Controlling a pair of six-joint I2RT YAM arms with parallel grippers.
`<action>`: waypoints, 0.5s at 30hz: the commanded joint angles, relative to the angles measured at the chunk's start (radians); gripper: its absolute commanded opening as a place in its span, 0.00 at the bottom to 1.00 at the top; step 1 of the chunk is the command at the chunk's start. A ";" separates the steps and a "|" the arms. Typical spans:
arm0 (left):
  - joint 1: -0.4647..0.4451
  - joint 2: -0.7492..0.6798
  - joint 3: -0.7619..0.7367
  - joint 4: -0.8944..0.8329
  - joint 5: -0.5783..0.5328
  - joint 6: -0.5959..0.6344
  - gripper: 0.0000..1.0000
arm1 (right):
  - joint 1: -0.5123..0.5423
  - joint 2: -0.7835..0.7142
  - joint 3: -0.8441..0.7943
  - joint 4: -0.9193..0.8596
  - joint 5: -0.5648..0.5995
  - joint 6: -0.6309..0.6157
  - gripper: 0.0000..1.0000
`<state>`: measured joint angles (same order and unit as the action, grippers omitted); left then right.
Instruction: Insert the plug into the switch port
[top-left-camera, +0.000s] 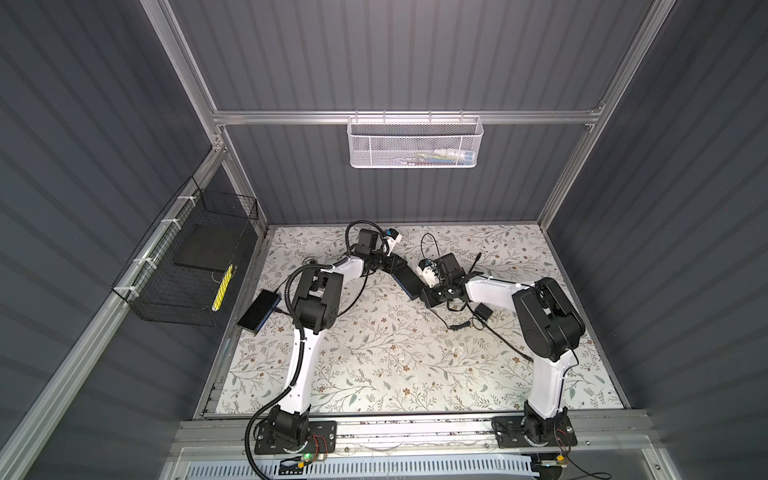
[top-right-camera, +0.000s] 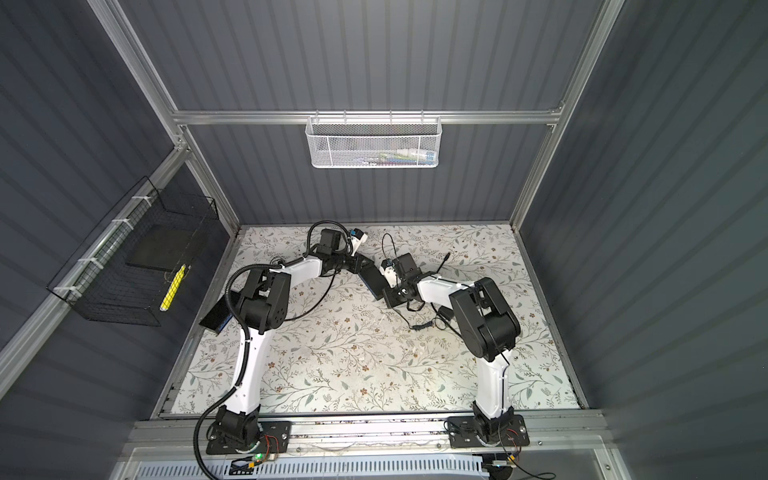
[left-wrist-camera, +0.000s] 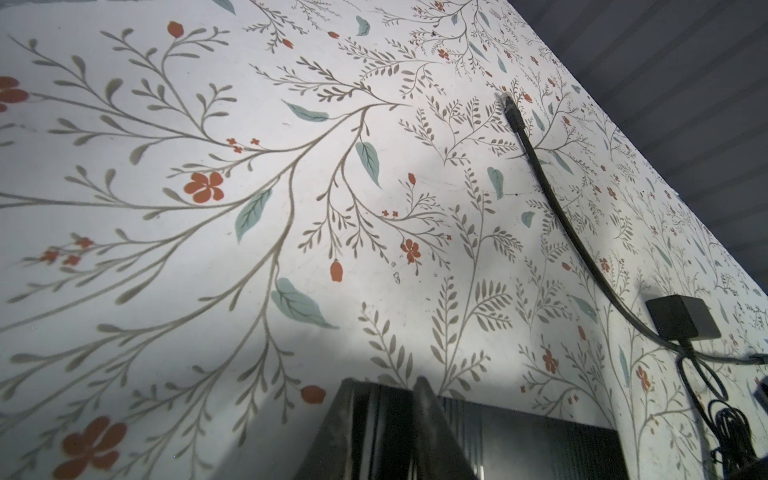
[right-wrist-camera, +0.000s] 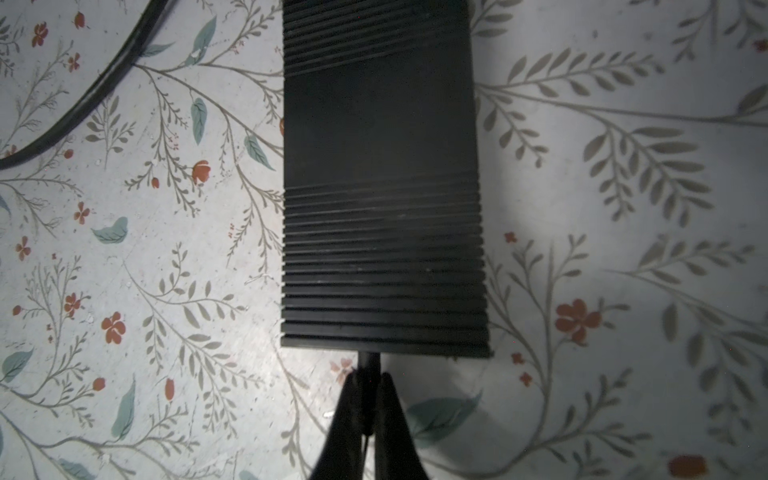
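Note:
A flat black ribbed box (right-wrist-camera: 382, 187) with a blue side face (top-left-camera: 405, 291) hangs above the middle of the table in both top views. My left gripper (left-wrist-camera: 390, 386) is part open at one end of it, and its fingers (left-wrist-camera: 428, 415) sit around the box's edge. My right gripper (right-wrist-camera: 369, 380) is shut on a thin black plug (right-wrist-camera: 369, 363). The plug's tip meets the box's near end face. The switch port itself is hidden on that face. In a top view the right gripper (top-left-camera: 423, 296) sits at the box's lower end.
A second black box (top-left-camera: 257, 313) lies at the table's left edge by the left arm. A black power adapter (top-left-camera: 483, 311) with a coiled lead and a long black cable (left-wrist-camera: 540, 178) lie right of centre. A black wire basket (top-left-camera: 187, 270) hangs on the left wall and a white mesh basket (top-left-camera: 415, 141) on the back wall.

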<state>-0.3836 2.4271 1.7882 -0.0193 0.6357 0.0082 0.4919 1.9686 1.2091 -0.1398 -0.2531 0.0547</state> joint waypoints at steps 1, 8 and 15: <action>-0.107 0.023 -0.068 -0.235 0.142 0.014 0.25 | -0.012 0.018 0.084 0.215 0.027 -0.011 0.00; -0.116 0.025 -0.072 -0.232 0.151 0.016 0.25 | -0.018 0.015 0.100 0.206 0.029 -0.007 0.00; -0.126 0.021 -0.081 -0.234 0.163 0.022 0.25 | -0.020 0.025 0.126 0.204 0.025 0.004 0.00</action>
<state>-0.3931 2.4256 1.7798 -0.0036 0.6365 0.0166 0.4870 1.9755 1.2411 -0.1955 -0.2588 0.0517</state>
